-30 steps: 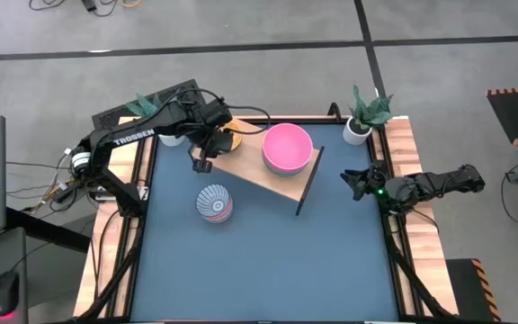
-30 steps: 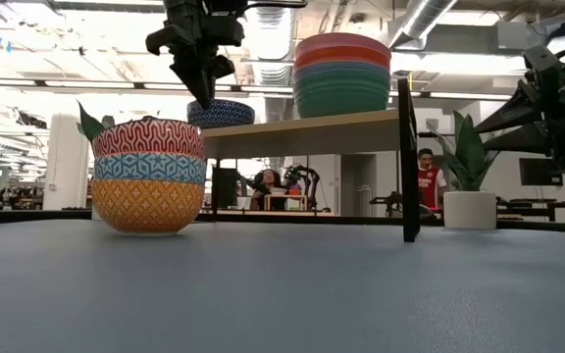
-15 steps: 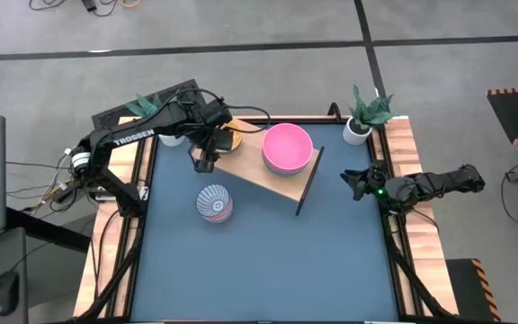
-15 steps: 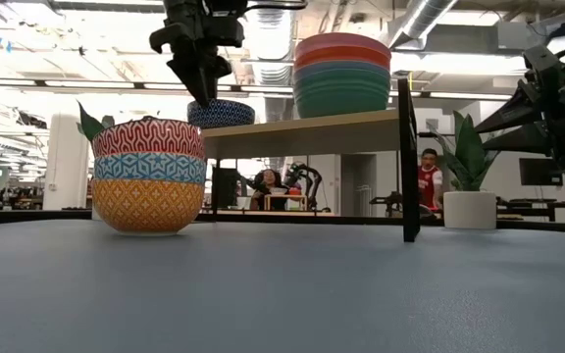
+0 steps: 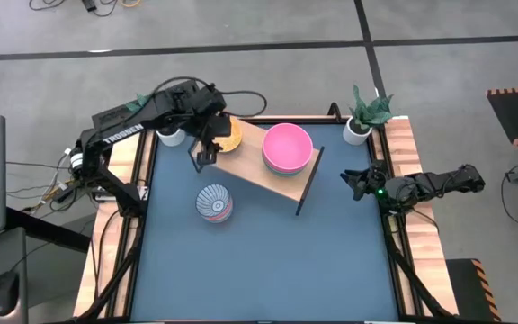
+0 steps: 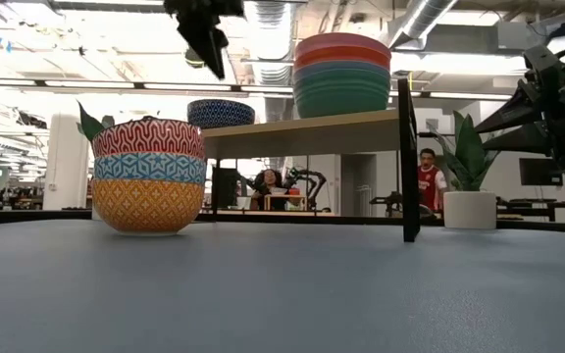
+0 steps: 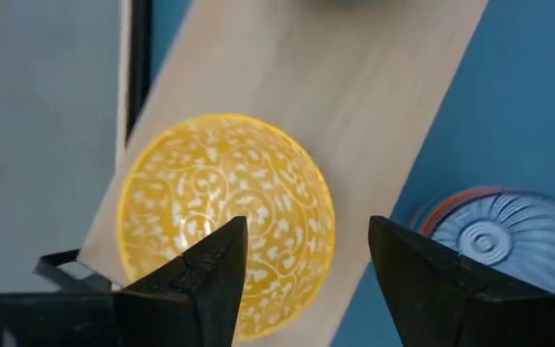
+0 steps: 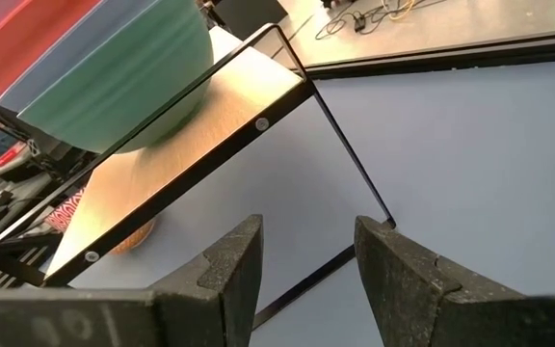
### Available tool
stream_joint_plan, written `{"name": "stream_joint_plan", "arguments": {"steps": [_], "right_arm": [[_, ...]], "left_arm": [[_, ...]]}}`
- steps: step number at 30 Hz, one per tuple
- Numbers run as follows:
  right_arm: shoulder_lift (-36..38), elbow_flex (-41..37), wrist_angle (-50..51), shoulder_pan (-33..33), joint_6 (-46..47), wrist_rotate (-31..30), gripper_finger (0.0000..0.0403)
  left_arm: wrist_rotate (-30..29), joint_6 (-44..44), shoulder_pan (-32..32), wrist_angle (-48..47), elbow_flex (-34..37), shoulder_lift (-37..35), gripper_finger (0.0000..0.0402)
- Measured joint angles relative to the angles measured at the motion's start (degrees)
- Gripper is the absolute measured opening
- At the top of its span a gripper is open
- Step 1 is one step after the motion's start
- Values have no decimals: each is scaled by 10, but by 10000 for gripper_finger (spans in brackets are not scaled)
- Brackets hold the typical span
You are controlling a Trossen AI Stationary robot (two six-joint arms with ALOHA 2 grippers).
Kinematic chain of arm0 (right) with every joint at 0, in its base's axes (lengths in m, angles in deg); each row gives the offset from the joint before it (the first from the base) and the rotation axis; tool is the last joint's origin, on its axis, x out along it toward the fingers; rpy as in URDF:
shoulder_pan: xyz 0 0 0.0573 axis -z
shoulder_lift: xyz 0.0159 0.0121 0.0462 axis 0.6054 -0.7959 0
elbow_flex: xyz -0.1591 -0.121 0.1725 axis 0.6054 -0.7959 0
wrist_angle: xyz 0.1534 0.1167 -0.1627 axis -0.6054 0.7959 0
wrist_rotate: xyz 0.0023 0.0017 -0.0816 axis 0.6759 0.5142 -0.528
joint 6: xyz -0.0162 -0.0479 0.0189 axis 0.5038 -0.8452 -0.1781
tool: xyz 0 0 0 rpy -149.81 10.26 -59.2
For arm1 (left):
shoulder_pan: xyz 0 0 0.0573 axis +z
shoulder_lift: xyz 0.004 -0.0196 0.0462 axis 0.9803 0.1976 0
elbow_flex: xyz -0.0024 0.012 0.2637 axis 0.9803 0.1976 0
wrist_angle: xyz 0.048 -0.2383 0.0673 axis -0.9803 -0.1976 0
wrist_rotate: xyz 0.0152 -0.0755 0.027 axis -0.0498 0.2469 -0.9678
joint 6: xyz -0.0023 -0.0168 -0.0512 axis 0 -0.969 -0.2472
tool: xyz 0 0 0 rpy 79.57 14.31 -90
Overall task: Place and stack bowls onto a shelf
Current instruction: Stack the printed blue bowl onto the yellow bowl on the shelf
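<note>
Lifted higher than before, the left gripper (image 5: pixel 207 155) hangs over the yellow bowl (image 7: pixel 227 217) on the shelf (image 5: pixel 257 166), jaws parted and empty. By the tabletop's (image 5: pixel 268 261) right edge, the right gripper (image 5: pixel 355 183) waits, jaws apart, holding nothing.

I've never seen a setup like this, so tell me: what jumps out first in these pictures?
The tall stack of large plain bowls, pink on top and green beneath, sits on the light wooden shelf on thin black legs. Beside it on the shelf lies a small yellow patterned bowl, with the open left gripper above it. Three small patterned bowls stand stacked on the blue table.
</note>
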Motion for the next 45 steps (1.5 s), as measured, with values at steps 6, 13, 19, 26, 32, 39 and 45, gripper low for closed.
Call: {"name": "stream_joint_plan", "arguments": {"steps": [6, 13, 19, 26, 32, 39, 45], "right_arm": [[0, 0, 0, 0, 0, 0, 191], [0, 0, 0, 0, -2, 0, 191], [0, 0, 0, 0, -14, 0, 191], [0, 0, 0, 0, -14, 0, 191], [0, 0, 0, 0, -15, 0, 191], [0, 0, 0, 0, -15, 0, 191], [0, 0, 0, 0, -15, 1, 191]], "left_arm": [[37, -110, -13, -85, -81, 0, 203], [116, -366, -67, -188, -89, -12, 203], [50, -337, -183, -179, -15, -42, 201], [-12, -365, -275, -35, 125, -67, 202], [-20, -409, -303, 61, 243, -67, 203], [-20, -465, -309, 155, 336, -67, 203], [-20, -463, -309, 209, 362, -67, 203]]}}
